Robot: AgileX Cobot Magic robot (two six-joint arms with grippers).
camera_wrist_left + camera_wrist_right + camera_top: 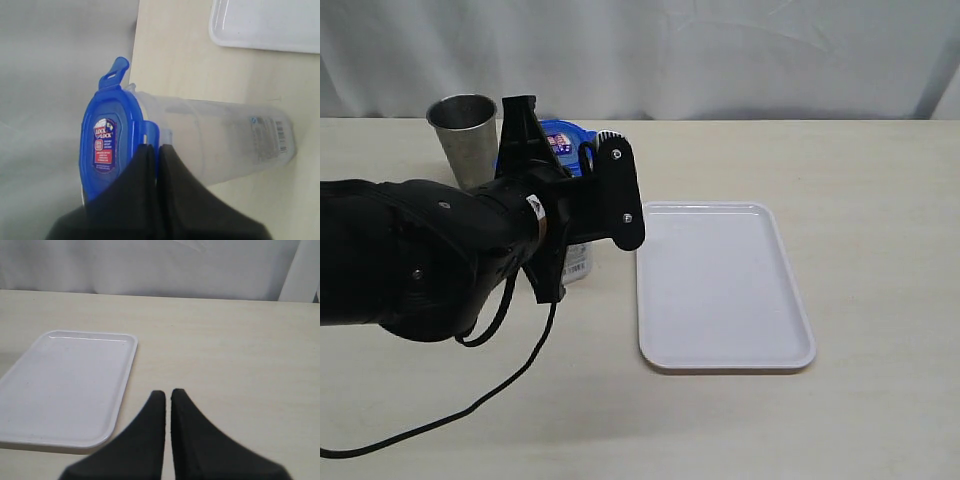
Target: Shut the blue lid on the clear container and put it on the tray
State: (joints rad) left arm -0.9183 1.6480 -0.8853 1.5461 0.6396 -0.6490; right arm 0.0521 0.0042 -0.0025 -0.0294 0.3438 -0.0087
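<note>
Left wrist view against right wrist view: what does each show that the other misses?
Only the left wrist view shows the roundish blue plastic lid sitting on the tall clear plastic container, one flap sticking out, with the shut left claw at the lid's edge. Only the right wrist view shows the shut right claw, holding nothing. Both show the flat white rectangular plastic tray on the pale table.

White curtain [720, 50] spans the frame's top; pale wood-grain table [880, 250] fills the rest under even light.
</note>
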